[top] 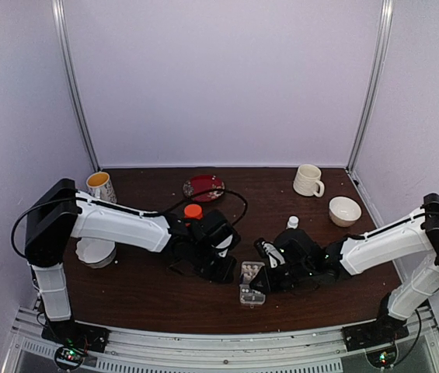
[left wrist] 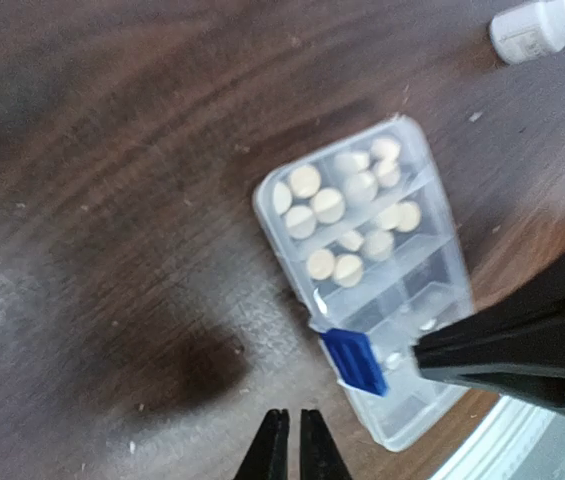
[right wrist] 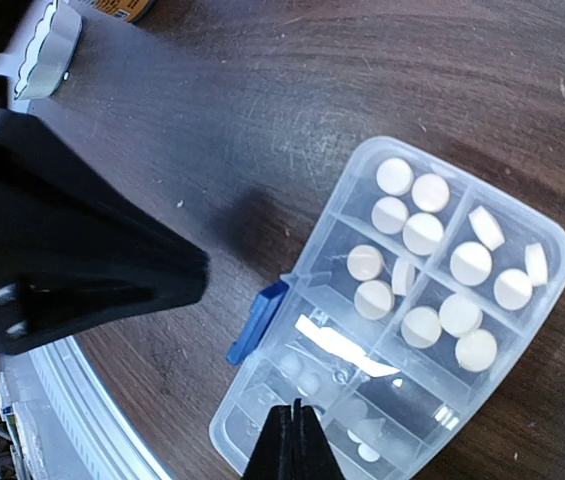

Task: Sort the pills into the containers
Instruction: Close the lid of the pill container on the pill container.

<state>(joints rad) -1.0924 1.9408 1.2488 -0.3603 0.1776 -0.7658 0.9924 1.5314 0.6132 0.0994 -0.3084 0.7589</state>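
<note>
The clear organiser box (top: 249, 284) lies on the dark wooden table between the two arms, its lid down and its blue latch (left wrist: 354, 360) on the side. Cream pills (left wrist: 327, 205) lie in several of its compartments; they also show in the right wrist view (right wrist: 422, 235). My left gripper (left wrist: 289, 442) is slightly open and empty, hovering over bare table just beside the latch side of the box (left wrist: 362, 270). My right gripper (right wrist: 295, 440) is shut and empty, directly above the near end of the box (right wrist: 392, 310). Whether it touches the lid cannot be told.
An orange-capped bottle (top: 193, 210) and a small white bottle (top: 292, 222) stand behind the box. A red plate (top: 203, 186), a cream mug (top: 308, 180), a bowl (top: 344, 210) and a yellow-filled mug (top: 101, 186) sit further back. A white dish (top: 96, 252) is at the left.
</note>
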